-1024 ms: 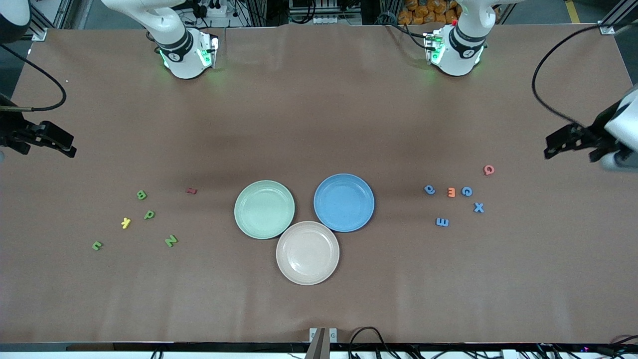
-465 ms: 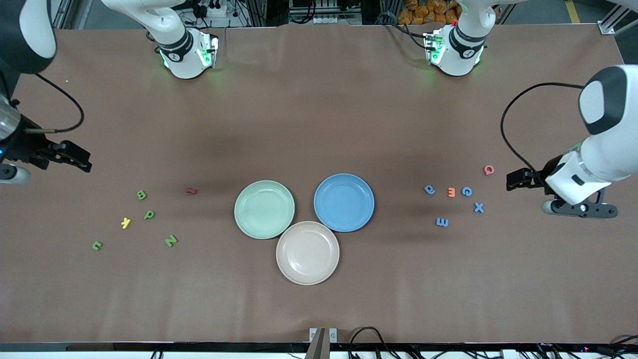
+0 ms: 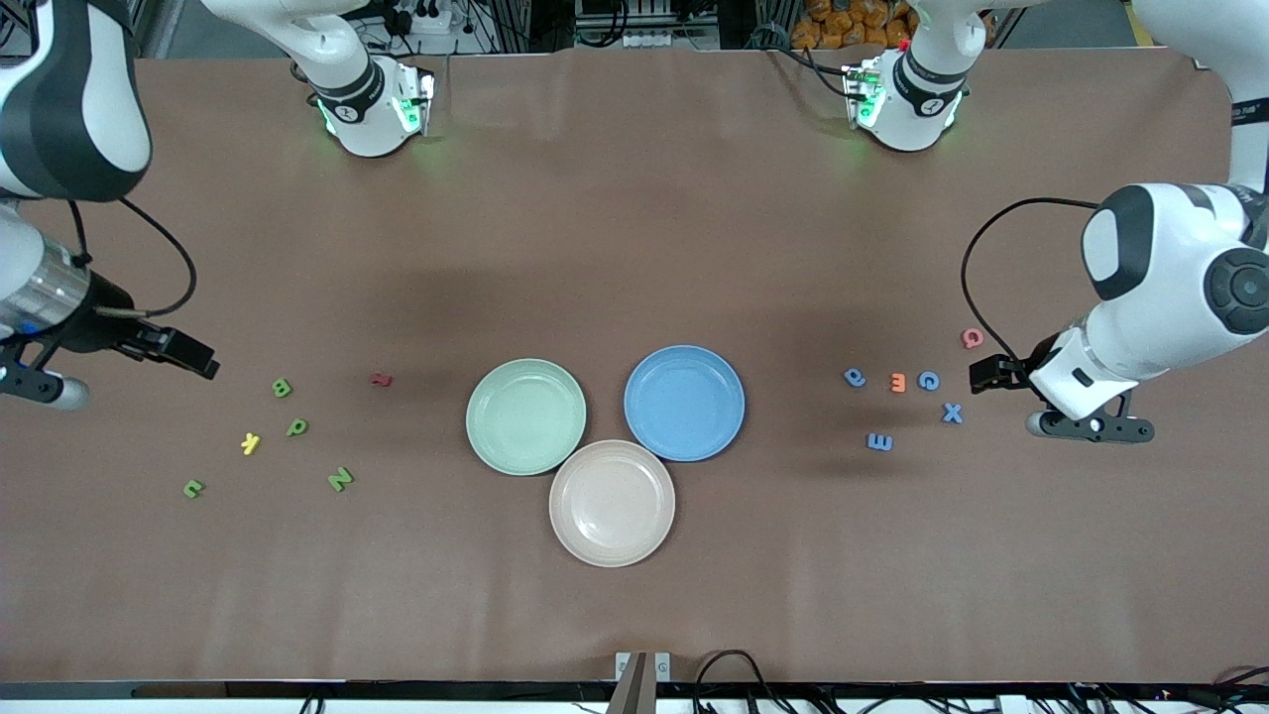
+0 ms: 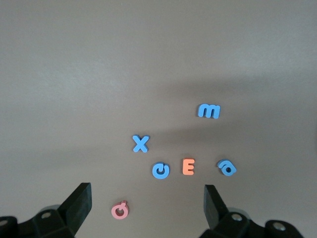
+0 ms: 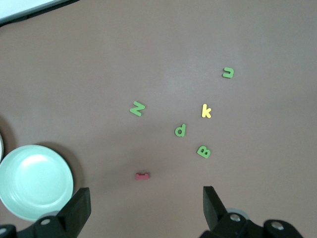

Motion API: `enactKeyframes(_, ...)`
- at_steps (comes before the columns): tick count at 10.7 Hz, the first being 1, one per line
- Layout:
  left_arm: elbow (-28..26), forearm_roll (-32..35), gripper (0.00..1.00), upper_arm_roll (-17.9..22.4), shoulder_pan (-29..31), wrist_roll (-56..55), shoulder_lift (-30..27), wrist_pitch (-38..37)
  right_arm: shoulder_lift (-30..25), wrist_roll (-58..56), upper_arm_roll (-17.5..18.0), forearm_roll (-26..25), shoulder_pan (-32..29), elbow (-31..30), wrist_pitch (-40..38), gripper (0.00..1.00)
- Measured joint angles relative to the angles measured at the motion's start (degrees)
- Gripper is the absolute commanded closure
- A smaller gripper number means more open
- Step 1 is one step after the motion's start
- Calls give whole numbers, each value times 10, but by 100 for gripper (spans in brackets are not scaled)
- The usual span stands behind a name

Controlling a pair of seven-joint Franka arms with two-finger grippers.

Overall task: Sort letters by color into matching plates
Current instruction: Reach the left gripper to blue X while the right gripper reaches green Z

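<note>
Letters (image 3: 897, 382) lie on the table, clear of both arms' fingers (image 4: 79, 206)

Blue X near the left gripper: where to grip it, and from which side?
Judging by its pose, come straight down from above: the blue X lies flat on the table, so only its edges offer a hold. Set the fingers across the narrow waist where the strokes cross. It lies apart from the blue c, leaving room. The left gripper, open, is nearest; the right gripper hangs over the green letters.

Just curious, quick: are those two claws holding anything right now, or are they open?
Left gripper: open, empty, above the blue letters.
Right gripper: open, empty, above the table near the green letters.
</note>
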Motion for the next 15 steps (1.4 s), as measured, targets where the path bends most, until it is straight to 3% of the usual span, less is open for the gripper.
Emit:
enactKeyframes(6, -119, 21, 0, 1, 5, 2, 15, 146, 78, 220, 1, 60, 4, -1, 92, 0)
enactKeyframes(9, -120, 63, 0, 1, 11, 4, 58, 181, 117, 272, 1, 75, 5, 5, 112, 0)
enactKeyframes(15, -79, 71, 0, 2, 38, 27, 121, 198, 239, 342, -10, 91, 4, 92, 118, 0)
